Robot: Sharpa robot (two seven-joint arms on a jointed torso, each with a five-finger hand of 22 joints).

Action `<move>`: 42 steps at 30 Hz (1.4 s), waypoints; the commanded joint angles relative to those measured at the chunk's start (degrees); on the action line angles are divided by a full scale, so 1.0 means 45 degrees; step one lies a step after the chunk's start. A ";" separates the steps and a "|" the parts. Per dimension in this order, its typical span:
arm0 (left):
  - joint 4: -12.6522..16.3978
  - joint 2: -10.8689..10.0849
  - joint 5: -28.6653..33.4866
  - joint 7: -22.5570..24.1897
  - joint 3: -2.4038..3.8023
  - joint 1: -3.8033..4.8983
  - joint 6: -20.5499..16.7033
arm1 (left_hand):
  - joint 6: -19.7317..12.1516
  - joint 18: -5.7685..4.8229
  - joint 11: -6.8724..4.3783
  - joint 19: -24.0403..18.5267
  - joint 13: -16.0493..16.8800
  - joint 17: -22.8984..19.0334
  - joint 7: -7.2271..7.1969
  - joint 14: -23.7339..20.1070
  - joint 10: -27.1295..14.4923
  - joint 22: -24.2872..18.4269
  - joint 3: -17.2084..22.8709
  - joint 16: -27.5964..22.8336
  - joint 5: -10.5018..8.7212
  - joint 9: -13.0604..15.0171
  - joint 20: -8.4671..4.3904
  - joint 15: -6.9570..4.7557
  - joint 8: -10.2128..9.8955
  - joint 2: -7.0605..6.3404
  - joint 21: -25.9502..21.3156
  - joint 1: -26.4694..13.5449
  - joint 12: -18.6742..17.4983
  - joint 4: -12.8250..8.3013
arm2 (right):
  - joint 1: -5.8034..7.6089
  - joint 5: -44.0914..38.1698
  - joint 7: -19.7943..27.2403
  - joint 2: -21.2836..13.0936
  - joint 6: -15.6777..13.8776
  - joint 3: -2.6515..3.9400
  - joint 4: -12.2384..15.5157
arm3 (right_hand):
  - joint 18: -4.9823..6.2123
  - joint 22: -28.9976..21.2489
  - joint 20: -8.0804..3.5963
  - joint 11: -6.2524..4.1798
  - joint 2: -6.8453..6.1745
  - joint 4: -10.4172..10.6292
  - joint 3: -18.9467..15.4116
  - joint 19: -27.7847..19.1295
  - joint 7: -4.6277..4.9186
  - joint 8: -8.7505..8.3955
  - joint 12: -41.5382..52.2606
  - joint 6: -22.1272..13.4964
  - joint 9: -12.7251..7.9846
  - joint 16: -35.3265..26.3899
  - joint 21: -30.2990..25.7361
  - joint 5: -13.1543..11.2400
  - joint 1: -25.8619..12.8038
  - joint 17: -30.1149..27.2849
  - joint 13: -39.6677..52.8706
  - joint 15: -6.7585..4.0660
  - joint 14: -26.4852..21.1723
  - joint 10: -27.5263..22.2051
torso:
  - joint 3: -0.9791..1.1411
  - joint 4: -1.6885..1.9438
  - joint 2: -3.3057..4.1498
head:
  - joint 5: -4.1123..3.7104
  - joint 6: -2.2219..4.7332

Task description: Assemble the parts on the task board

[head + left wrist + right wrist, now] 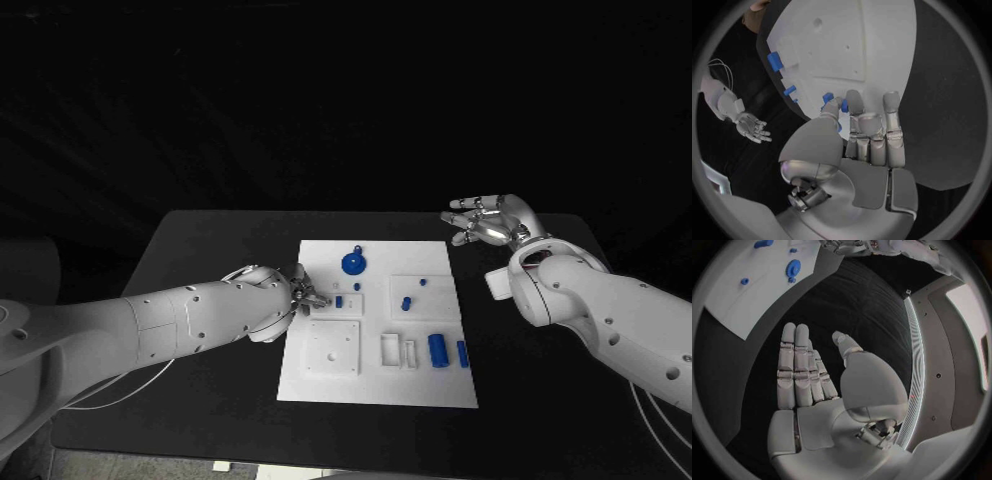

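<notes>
Black table point(216, 240) is spread beneath the white task board point(378, 375). A small blue part point(826, 97) near the board's left edge is pinched by the left hand point(296, 288), probably for seating, which calls for careful alignment. The right hand point(490, 222) is held spread, apart.

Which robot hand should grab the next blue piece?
Probably the left robot hand: its fingers already reach small blue parts at the task board edge. The right robot hand hangs open off the board.
</notes>
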 commanded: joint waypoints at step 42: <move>-0.0042 -0.0029 0.0149 0.0158 -0.0007 -0.0034 0.0299 | -0.0087 -0.0085 0.0008 0.0028 0.0011 -0.0306 0.0179 -0.0183 0.0351 0.0210 0.0465 -0.0207 -0.1384 0.0031 0.0033 0.0058 0.0260 -0.1922 -0.0197 -0.0268 -0.0145 0.2362 | -0.0045 -0.0046 0.0005 -0.0008 0.0084 0.0000 0.0021 | 0.0146 -0.0057 0.0105 -0.0024 0.0056 0.0116 -0.0105 -0.0031 0.0019 -0.0042 -0.0038 -0.0048 -0.0005 -0.0068 0.0002 0.0080 -0.0068 -0.0039 -0.0015 0.0057 -0.0015 -0.0114 | -0.0005 0.0003 0.0002 | -0.0039 -0.0001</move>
